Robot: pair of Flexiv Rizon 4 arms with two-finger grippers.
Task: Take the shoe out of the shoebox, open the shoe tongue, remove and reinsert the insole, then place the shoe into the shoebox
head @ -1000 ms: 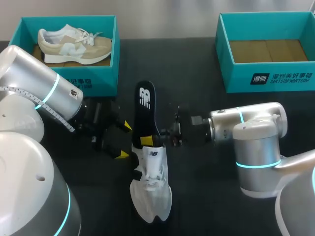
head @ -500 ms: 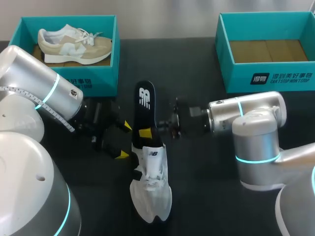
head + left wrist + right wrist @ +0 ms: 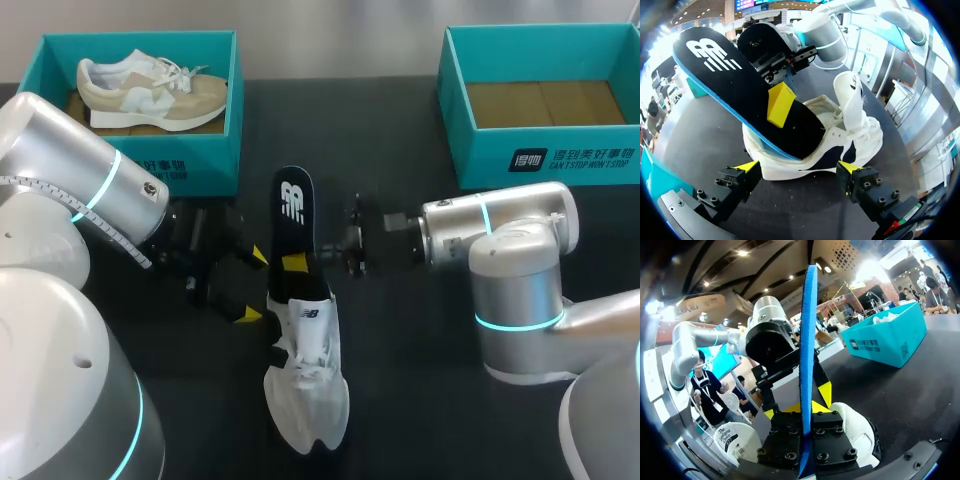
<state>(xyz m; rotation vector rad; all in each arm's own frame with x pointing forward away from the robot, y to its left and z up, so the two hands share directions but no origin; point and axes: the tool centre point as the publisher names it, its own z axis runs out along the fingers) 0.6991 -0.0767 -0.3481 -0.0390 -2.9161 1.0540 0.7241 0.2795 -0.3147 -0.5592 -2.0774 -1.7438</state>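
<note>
At mid-table, well apart from both teal boxes: white shoe (image 3: 308, 390) out on the dark table (image 3: 420, 380), toe toward the robot. Counts as taken out, judging by the bare right shoebox (image 3: 560, 160); left shoebox (image 3: 190, 165) occupied by a tan shoe (image 3: 150, 90). Tongue (image 3: 852, 100) pulled up and open, as seen from the left wrist.

Insole (image 3: 295, 215), black with a blue edge, mostly out and slanting up from the opening, only its lower end inside. Grips it with the right gripper (image 3: 298, 264), fingers clamped on its two faces just beyond the collar. Keeps the left gripper (image 3: 252, 285) spread wide beside the heel end, shoe just ahead of the fingers, no touch visible.

Looks to be midway through the reinsertion step. Left to do, by that reading:
- slide the rest of the insole back in
- carry the shoe to a box

Against a second ago: right gripper's yellow tip farther from the shoe's opening, toward the table's far side, wrist and forearm shifted the same way. Insole's far end hardly displaced. Shoe and left arm unchanged.
</note>
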